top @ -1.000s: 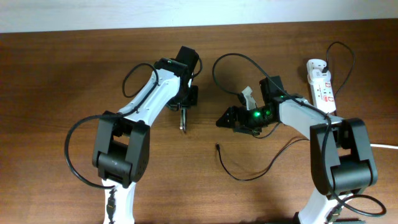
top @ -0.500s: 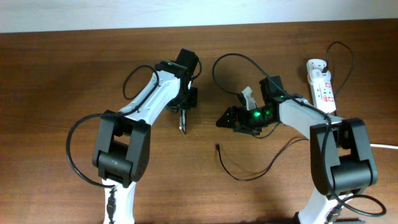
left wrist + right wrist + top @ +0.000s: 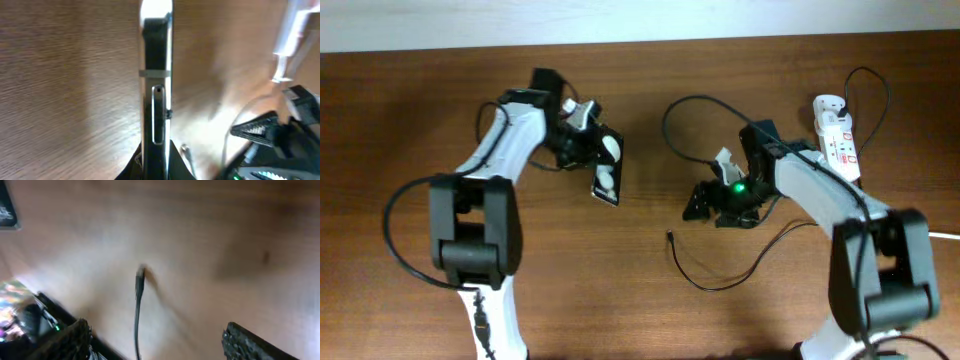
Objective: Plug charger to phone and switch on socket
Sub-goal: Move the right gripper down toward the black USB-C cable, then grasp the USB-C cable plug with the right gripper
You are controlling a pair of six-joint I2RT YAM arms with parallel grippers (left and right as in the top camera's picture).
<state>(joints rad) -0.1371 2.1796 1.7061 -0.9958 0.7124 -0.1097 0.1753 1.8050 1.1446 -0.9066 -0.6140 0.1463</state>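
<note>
Two arms reached over the wooden table [image 3: 410, 120]; the left gripper [image 3: 585, 148] was clamped on the phone [image 3: 608, 172], which sat tilted in its grasp, glossy screen showing upward; the right gripper [image 3: 700, 203] hovered to the right of the phone, its fingers [image 3: 250, 342] spread wide with nothing between them; the charger [image 3: 672, 240] lay loose on the wood, its plug tip [image 3: 139, 277] right of the phone and nearer the arms' bases; the socket [image 3: 837, 135] sat well apart from the phone, far to its right.

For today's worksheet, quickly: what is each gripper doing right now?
Left gripper: closed on the phone.
Right gripper: open, empty, above the charger plug.
</note>
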